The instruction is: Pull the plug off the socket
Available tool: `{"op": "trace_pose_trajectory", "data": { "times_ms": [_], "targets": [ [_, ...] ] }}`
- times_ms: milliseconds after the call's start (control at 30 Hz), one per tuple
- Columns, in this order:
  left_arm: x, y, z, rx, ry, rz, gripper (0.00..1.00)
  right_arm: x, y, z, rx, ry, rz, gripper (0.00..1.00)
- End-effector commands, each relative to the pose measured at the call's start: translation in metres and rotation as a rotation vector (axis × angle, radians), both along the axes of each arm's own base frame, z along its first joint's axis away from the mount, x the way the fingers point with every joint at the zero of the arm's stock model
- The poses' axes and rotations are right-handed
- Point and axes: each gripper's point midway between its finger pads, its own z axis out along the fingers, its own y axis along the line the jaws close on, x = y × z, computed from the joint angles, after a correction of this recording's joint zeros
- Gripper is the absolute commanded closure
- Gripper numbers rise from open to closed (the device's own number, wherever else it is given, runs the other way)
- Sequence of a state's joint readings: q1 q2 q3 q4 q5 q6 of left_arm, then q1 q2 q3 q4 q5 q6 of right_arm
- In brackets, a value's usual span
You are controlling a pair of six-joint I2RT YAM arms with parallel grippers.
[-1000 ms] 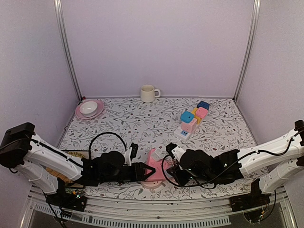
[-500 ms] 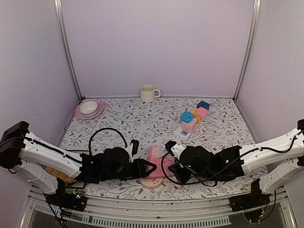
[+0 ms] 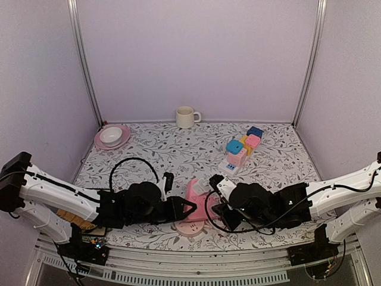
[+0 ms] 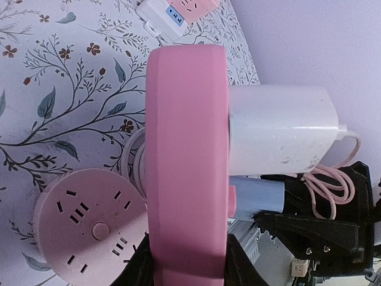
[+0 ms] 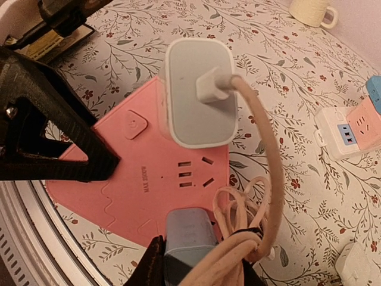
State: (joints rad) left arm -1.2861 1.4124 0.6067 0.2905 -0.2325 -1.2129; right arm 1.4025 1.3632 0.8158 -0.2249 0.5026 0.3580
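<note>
Between the tips of my right tool (image 5: 199, 263): grey-blue plastic plug (image 5: 189, 233), pinched, still seated in the flat pink socket block (image 5: 149, 179) that my left tool (image 4: 187, 268) clamps. Pull outstanding.

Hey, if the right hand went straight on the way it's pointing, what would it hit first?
The blue plug, right in front of it, seated in the pink socket. It may already be touching, since depth is unclear.

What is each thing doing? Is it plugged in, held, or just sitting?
pink socket strip, up on its edge, held by left gripper.
white plug, plugged into the strip.
blue plug, plugged in, right gripper around it.
round pink socket, lying flat, no plug in it.
cup, upright.
bowl, upright on plate.
</note>
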Motion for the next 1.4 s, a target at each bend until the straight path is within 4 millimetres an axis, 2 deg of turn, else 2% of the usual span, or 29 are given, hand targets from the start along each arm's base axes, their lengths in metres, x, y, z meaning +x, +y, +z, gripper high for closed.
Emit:
{"op": "trace_pose_trajectory", "data": {
  "times_ms": [0, 100, 233, 367, 533, 667, 800, 1000, 1200, 1367],
  "targets": [
    [0.018, 0.035, -0.035, 0.175, -0.007, 0.089, 1.00, 0.014, -0.006, 0.057, 0.264, 0.057, -0.020, 0.96],
    [0.019, 0.031, -0.035, 0.181, -0.017, 0.076, 1.00, 0.018, -0.018, 0.063, 0.331, 0.101, -0.025, 0.96],
    [0.021, 0.023, -0.033, 0.172, -0.023, 0.067, 1.00, 0.006, -0.010, 0.066, 0.349, 0.117, 0.025, 0.96],
    [0.026, 0.014, -0.026, 0.166, -0.039, 0.066, 1.00, 0.006, -0.007, 0.054, 0.275, 0.082, -0.016, 0.96],
    [0.030, 0.015, -0.008, 0.141, -0.080, 0.079, 1.00, 0.029, -0.037, 0.036, 0.231, 0.112, -0.162, 0.96],
    [0.034, 0.022, 0.012, 0.111, -0.129, 0.097, 1.00, 0.037, -0.062, 0.040, 0.302, 0.129, -0.219, 0.95],
    [0.036, 0.030, 0.031, 0.077, -0.177, 0.114, 1.00, 0.052, -0.089, 0.032, 0.350, 0.173, -0.293, 0.92],
    [0.032, 0.042, 0.055, 0.018, -0.226, 0.119, 1.00, 0.079, -0.128, -0.002, 0.375, 0.294, -0.437, 0.91],
    [0.029, 0.042, 0.058, 0.019, -0.239, 0.104, 1.00, 0.107, -0.155, -0.021, 0.463, 0.356, -0.527, 0.89],
    [0.026, 0.037, 0.054, 0.028, -0.238, 0.087, 1.00, 0.128, -0.164, -0.037, 0.503, 0.412, -0.549, 0.88]
  ]
}}
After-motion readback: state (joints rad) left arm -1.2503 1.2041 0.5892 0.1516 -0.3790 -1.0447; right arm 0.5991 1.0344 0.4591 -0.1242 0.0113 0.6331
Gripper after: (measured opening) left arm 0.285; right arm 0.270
